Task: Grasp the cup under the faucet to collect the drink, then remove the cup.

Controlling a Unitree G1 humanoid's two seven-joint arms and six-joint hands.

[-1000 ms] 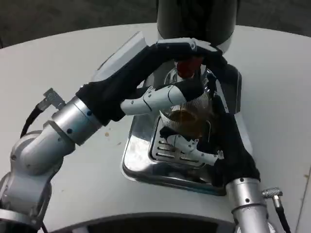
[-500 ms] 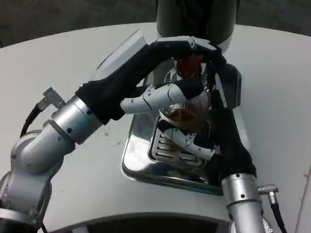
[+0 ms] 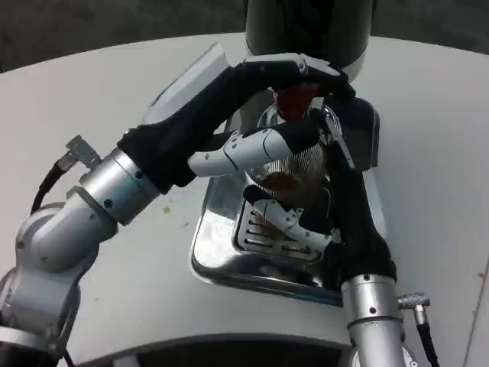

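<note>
My right hand [image 3: 325,210] closes around the cup [image 3: 289,174] at frame centre; my left hand [image 3: 260,115] presses the red faucet lever [image 3: 294,101] above. The drip tray [image 3: 221,252] sits below the cup.

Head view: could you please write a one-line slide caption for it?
Right hand closes around the ribbed cup under the red faucet lever, pressed by the left hand.

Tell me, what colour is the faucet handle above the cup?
Red faucet handle, seen in the head view.

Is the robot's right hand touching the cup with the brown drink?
Touching. In the head view, the right hand closes around the clear ribbed cup, its fingers lying against the cup's sides below the red faucet lever.
</note>
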